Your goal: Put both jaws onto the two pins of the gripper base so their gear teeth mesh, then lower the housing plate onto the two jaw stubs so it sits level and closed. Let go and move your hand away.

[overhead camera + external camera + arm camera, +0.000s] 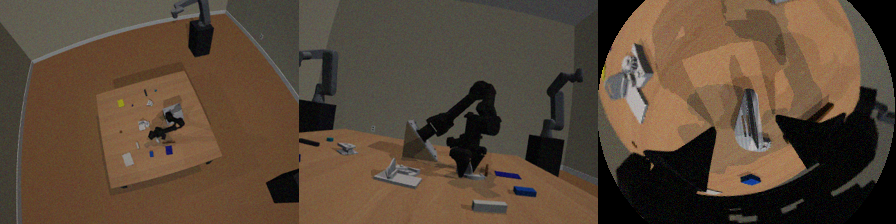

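Observation:
A loose white jaw (158, 140) (476, 177) (749, 125) lies on the table with a fin standing up. My gripper (467, 173) (746, 124) is open, low over this jaw, with one fingertip on each side of it and nothing held. The white gripper base (142, 127) (403, 180) (637, 105) lies apart from it, with a white part with an upright fin and ring-like pieces at its back; whether the teeth mesh is too small to tell. Another small white assembly (149, 103) (347, 146), possibly the housing plate, stands farther back.
A brown stick (168, 142) (486, 170) (823, 112) lies close beside the jaw. A navy sheet (169, 150) (507, 174), a blue block (151, 154) (524, 191) (750, 179) and a white block (138, 145) (489, 207) lie nearby. The arm's mounting plate (178, 118) (414, 143) is behind.

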`<action>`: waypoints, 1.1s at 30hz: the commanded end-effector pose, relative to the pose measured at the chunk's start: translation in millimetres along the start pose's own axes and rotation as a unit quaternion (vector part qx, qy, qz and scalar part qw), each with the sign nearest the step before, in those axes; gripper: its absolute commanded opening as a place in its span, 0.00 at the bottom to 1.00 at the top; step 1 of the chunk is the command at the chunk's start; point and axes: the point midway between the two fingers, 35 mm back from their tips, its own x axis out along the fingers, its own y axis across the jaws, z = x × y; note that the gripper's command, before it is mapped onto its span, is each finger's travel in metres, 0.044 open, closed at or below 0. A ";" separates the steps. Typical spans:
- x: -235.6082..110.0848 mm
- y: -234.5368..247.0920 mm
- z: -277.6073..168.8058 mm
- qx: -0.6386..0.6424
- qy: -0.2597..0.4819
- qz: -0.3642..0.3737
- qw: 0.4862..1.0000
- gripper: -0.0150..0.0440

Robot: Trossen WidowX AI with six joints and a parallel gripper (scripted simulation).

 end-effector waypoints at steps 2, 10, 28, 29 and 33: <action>0.7 0.7 0.8 0.002 -0.001 0.002 1.000 1.00; 1.0 0.7 0.8 0.002 -0.001 0.002 1.000 1.00; 0.7 -0.1 0.4 0.000 0.000 0.000 1.000 0.56; 0.7 -0.1 0.4 0.000 0.000 0.000 1.000 0.51; 0.7 -0.1 0.4 0.000 0.000 0.000 1.000 0.48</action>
